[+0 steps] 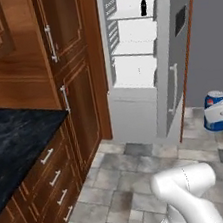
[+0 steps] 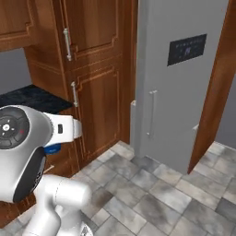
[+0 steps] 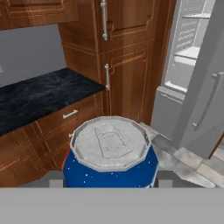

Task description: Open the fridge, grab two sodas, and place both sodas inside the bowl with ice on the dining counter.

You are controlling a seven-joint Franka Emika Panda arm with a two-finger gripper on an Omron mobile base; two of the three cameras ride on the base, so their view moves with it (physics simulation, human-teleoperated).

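Gripping the small blue soda can with its grey metal lid (image 3: 109, 151), our hand (image 3: 109, 183) is clamped on it from both sides, the can upright with its lid towards the hand camera. From the can, the black white-veined marble tabletop on brown wooden drawers (image 3: 39, 98) lies off to the left in the hand view, near but apart. We judge that the carry goes that way. We cannot make out any bowl; that tabletop is cut off at the frame edge. Farther out, the tall silver-grey fridge (image 1: 170, 69) stands open, and the slim black cola bottle (image 1: 143, 5) waits upright on its upper white shelf.
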